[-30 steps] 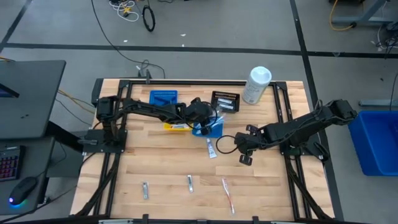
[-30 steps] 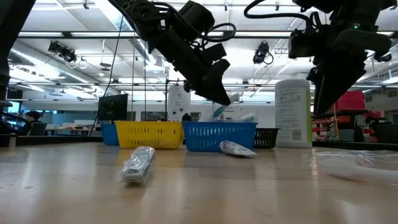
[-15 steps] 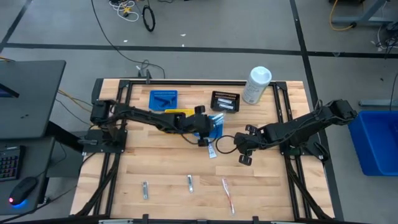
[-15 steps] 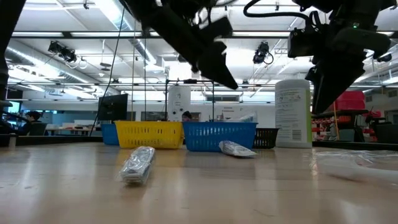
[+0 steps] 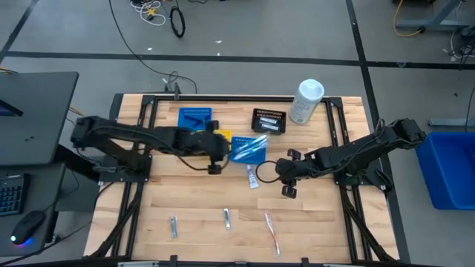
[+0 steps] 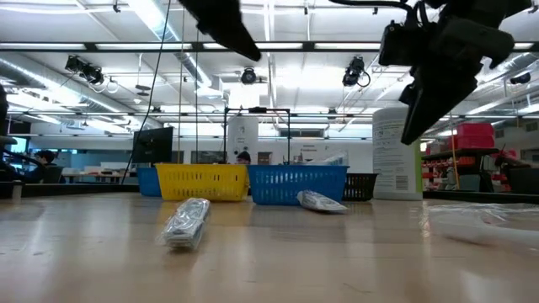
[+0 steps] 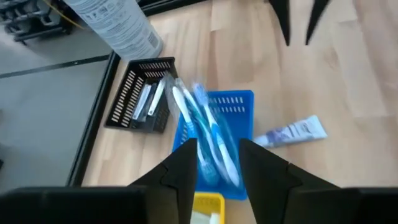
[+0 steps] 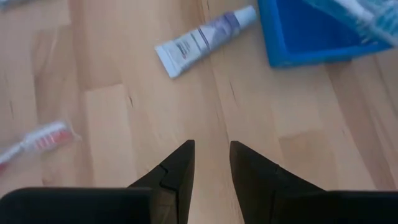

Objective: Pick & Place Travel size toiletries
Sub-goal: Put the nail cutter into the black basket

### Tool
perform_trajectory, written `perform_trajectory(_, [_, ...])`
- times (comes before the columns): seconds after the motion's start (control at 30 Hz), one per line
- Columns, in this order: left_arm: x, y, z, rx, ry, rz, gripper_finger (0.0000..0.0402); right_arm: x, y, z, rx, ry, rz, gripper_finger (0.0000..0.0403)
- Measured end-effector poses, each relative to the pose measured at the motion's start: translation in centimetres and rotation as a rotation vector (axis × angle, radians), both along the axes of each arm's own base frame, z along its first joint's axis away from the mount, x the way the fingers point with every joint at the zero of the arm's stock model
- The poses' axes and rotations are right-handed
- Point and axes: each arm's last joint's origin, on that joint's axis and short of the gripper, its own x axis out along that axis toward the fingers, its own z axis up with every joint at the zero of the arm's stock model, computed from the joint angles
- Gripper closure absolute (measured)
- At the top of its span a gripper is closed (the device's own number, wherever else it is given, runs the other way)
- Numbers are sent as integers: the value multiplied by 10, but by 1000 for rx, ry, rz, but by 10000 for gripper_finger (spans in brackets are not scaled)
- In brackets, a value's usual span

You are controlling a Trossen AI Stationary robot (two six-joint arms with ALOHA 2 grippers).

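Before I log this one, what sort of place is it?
Probably a robotics lab in a large open hall: a wooden table on a taped concrete floor, with ceiling strip lights and distant workstations.

Bare wood lies open between the blue bin [image 5: 249, 149] and the front row: two silvery packets [image 5: 173, 226], a red toothbrush [image 5: 272, 229]; a tube [image 5: 251, 176] lies just beside the bin

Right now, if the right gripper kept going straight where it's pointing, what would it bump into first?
Probably the small white-and-purple tube lying on the table. The right gripper has only bare wood before it. The blue bin sits off to one side. Depth is hard to judge.
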Motion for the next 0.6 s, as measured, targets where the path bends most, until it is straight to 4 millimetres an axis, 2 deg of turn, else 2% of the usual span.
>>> perform_trajectory(0.07, [-14, 0, 0, -16, -10, -21, 281, 2, 0, 1, 4, -18, 2, 294])
perform_trajectory(0.17, [-33, 1, -11, -45, -15, -27, 288, 4, 1, 2, 10, -42, 2, 293])
perform_trajectory(0.3, [-52, 3, -41, -110, -45, 13, 296, 8, 2, 5, 25, -100, 2, 294])
perform_trajectory(0.47, [-63, 0, -77, -246, -86, -3, 302, 21, 4, 15, 6, -275, -1, 291])
perform_trajectory(0.6, [-69, -3, -96, -327, -80, -16, 304, 33, 7, 24, -65, -423, 108, 291])
